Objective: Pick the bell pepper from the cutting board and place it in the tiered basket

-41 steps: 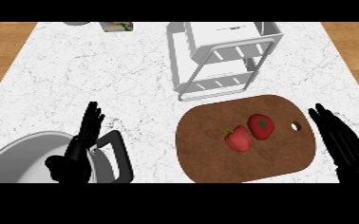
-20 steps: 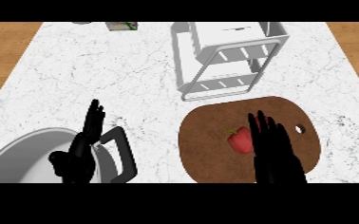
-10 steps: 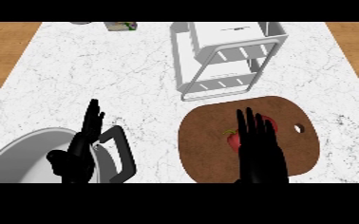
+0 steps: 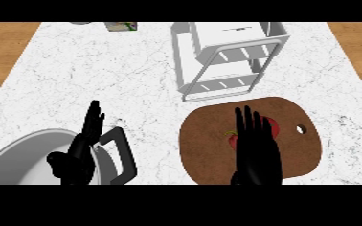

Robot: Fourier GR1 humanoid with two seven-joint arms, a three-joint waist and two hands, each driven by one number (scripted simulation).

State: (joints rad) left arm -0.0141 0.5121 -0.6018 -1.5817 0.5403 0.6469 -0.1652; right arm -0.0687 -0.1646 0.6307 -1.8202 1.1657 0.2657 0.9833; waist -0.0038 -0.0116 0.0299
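My right hand [image 4: 256, 148] sits over the cutting board [image 4: 212, 143], fingers straight and together, pointing away from me, holding nothing. Bell pepper [image 4: 268, 126] is right under my fingers, mostly hidden; its red shows only to the left of them, with a bit of green stem. Cannot tell if my fingers touch it or just hover above. Pepper is on the board, not lifted.

Beyond my fingertips, just past the board's far edge, stands the tiered basket [image 4: 226, 57], white, nothing visible in it. That's the target.

Progress: early. Hand is in place above the pepper, but no grasp yet, no lift, no carry, no drop into the basket. All of that is left, as I judge it.

Well off to the left of my right hand, my left hand [image 4: 81, 148] rests open, fingers up, beside a grey pan [image 4: 28, 148] with a black handle [image 4: 121, 151]. Not involved.
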